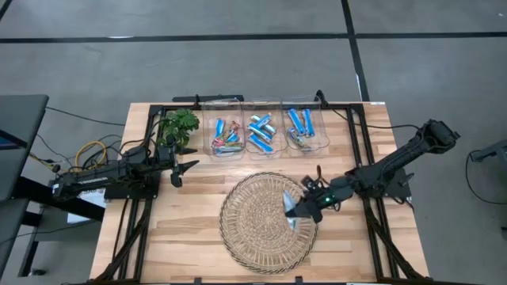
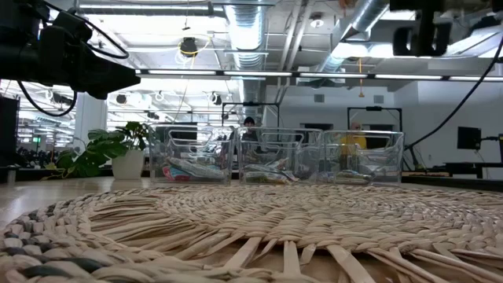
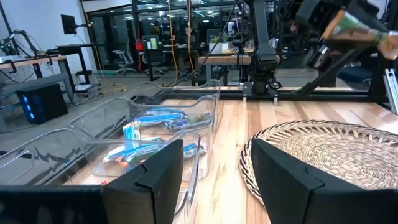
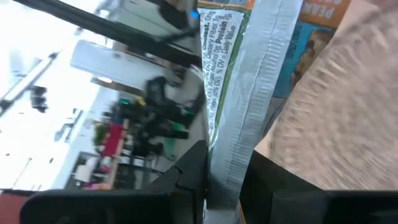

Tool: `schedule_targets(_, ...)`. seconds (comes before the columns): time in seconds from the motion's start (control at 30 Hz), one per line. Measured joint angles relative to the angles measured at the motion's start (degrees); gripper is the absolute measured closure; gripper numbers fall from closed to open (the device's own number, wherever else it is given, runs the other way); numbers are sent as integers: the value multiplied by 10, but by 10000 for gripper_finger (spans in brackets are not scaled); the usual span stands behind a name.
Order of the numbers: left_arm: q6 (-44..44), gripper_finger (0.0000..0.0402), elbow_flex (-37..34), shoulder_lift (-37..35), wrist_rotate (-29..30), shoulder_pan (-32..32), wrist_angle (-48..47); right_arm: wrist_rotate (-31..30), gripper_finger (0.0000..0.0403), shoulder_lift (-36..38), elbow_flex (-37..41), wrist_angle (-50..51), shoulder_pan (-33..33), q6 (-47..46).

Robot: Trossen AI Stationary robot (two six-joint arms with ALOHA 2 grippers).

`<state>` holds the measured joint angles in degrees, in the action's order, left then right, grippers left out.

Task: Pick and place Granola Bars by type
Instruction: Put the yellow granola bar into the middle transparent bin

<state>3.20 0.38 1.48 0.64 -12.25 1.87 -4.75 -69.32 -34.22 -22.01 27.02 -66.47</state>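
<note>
My right gripper (image 1: 299, 209) is over the right part of the round wicker mat (image 1: 257, 229), shut on a multicoloured granola bar (image 4: 233, 93) with a silver back seam. The same bar shows in the left wrist view (image 3: 360, 28), well above the mat. My left gripper (image 1: 188, 168) is open and empty at the table's left, level and pointing right; the mat and the bins show past its fingers (image 3: 155, 177). Three clear bins (image 1: 265, 136) at the back hold bars: mixed colours in the left bin, blue ones in the middle and right bins. My right gripper pinches the bar (image 4: 225, 169) near its middle between its two fingers (image 4: 189, 174). The bar sticks out on both sides of the fingers. The arm comes from the table's right, slanting down. The bar is lifted clear of the mat.
A potted green plant (image 1: 178, 127) stands at the back left, next to the left bin. The mat fills the middle front of the table. Black frame rails run along the table's edges. Bare wood lies between the mat and the bins.
</note>
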Motion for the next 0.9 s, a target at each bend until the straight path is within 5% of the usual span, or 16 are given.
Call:
schedule_targets(0.43, 0, 218, 0, 0, 0, 0, 0, 10, 337, -4, -1, -10, -24, 26)
schedule_targets(0.9, 0, 218, 0, 0, 0, 0, 0, 61, 337, -14, -139, 217, -194, 205)
